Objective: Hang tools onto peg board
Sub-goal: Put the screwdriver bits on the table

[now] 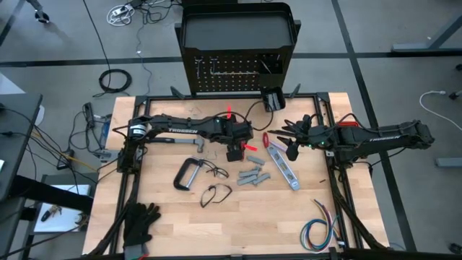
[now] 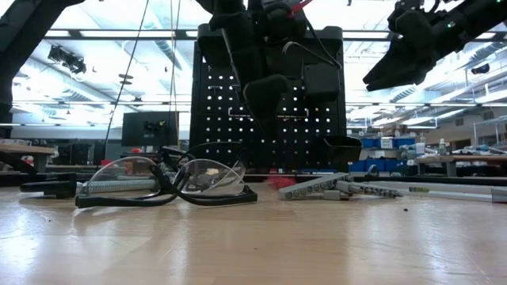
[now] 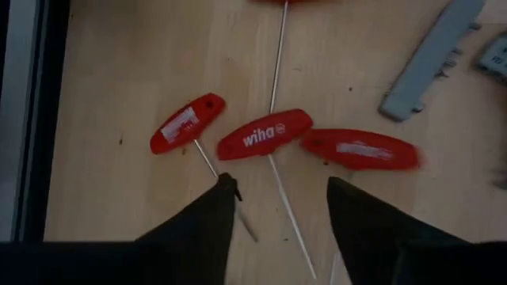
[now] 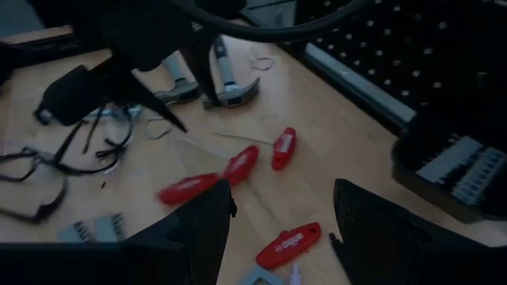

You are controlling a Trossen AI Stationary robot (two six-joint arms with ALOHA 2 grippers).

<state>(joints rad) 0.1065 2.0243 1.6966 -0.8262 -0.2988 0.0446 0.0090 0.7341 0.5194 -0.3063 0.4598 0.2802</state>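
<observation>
Left gripper [image 3: 277, 198] hovers released over three red T-handle drivers [image 3: 264, 134] lying on worktop [image 3: 119, 95], well short of peg board [image 1: 234, 72]. Centre on one handle, descend straight, avoid neighbours. Right gripper [image 4: 281, 206] waits open nearby.

Two pairs of safety glasses [image 1: 214, 193] lie near the centre of the wooden table [image 1: 166, 217], one just beyond the other. Black gloves [image 1: 141, 223] rest at the front left corner. A coloured wire bundle [image 1: 318, 230] lies at the front right.
</observation>
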